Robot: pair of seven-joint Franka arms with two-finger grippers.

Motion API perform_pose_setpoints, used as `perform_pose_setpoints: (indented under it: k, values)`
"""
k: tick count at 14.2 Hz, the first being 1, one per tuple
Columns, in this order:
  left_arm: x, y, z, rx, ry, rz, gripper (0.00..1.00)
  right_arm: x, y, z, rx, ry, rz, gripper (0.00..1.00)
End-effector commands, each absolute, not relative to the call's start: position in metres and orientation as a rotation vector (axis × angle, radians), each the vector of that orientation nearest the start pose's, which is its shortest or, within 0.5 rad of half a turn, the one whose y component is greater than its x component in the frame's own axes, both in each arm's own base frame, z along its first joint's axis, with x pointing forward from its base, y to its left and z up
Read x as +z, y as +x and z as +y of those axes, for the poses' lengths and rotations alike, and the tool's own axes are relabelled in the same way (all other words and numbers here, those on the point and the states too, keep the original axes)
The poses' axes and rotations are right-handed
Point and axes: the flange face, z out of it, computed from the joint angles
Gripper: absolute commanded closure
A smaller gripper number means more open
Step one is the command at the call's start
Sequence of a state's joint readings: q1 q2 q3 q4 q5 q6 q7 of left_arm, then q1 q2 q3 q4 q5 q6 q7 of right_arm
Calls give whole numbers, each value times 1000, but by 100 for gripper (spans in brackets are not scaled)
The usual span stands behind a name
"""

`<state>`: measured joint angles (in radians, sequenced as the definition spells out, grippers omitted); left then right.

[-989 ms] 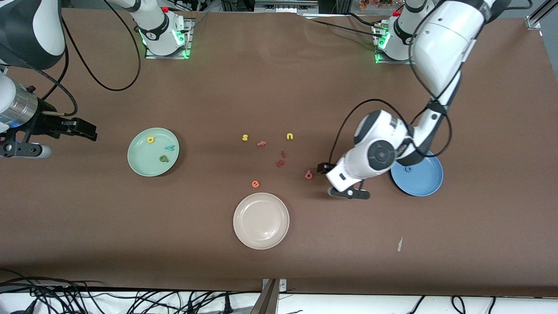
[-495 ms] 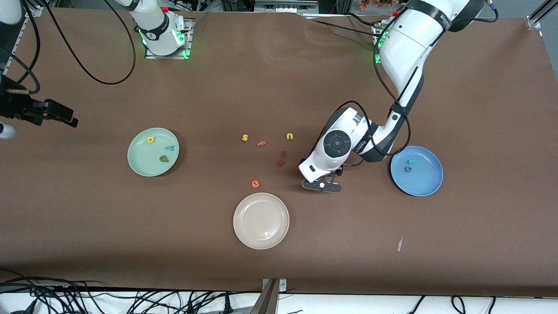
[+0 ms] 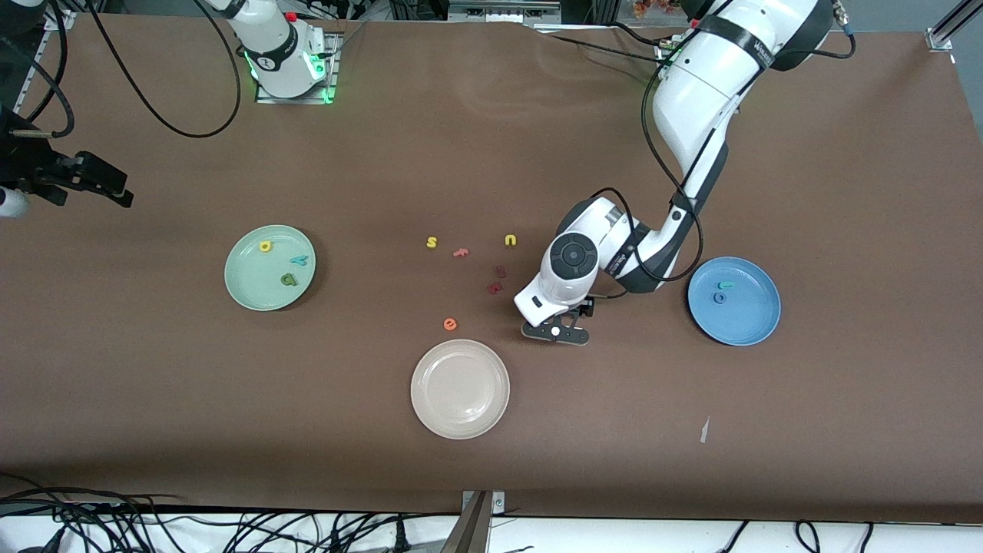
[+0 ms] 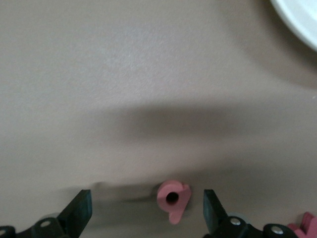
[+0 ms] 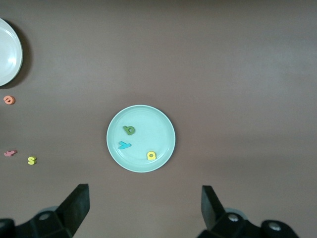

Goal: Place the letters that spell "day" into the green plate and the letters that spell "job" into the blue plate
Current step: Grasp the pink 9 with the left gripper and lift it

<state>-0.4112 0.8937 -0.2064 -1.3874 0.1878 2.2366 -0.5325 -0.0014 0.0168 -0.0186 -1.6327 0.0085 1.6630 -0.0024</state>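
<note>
The small pinkish-red foam "b" (image 4: pixel 173 199) lies flat on the brown table between the wide-spread fingers of the left gripper (image 4: pixel 146 210), which touch nothing. Just beside that gripper (image 3: pixel 554 332) sit dark red foam pieces (image 3: pixel 495 287); the round mid-blue shallow plate (image 3: pixel 749 326), toward the left arm's end, holds a teal "j" (image 3: pixel 724 285) and blue ring "o" (image 3: pixel 720 298). The right gripper (image 5: pixel 144 206) waits, spread wide, high over the pale mint-green plate (image 5: pixel 163 126) holding "d" (image 5: pixel 129 130), "y" (image 5: pixel 124 145), "a" (image 5: pixel 151 155).

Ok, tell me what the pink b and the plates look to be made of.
Pink b: likely foam, with a matte, flat-cut face and a punched hole. Green plate, blue plate and cream plate: smooth and glossy with soft highlights on thin raised rims; probably plastic or melamine, though glazed ceramic can't be ruled out.
</note>
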Motion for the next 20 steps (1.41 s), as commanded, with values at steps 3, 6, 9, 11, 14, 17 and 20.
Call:
perform_pose_setpoints:
  k: [3,6,9,11,14,17,20]
  values:
    - [172,616,-408,-4,-3109,189,11,593,564,0,-14,-3146,-20,0]
    - [170,612,-412,-11,-3098,173,30,591,566,-8,-17,-3142,2,0]
    - [171,612,-412,-11,-3095,172,46,591,566,-7,-19,-3143,0,0]
    - [171,612,-412,-11,-3095,172,53,590,567,-6,-19,-3142,-2,0]
    - [173,613,-411,-13,-3096,172,63,582,574,-6,-17,-3141,-5,0]
    - [173,614,-409,-13,-3096,168,72,582,574,-6,-17,-3144,-5,0]
    - [174,615,-408,-10,-3096,165,79,584,574,-6,-22,-3143,-7,0]
